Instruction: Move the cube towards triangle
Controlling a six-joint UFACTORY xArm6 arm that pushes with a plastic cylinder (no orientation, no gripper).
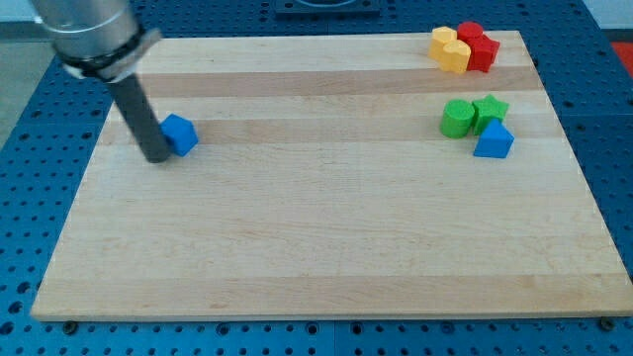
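A blue cube (180,134) sits on the wooden board (316,227) at the view's left. My tip (158,156) rests on the board just left of the cube, touching or nearly touching its left side. A blue triangle block (494,141) lies far off at the view's right, in line with the cube across the board.
A green round block (457,118) and a green star block (490,108) sit just above the triangle. Two yellow blocks (449,48) and two red blocks (478,44) cluster at the board's top right corner.
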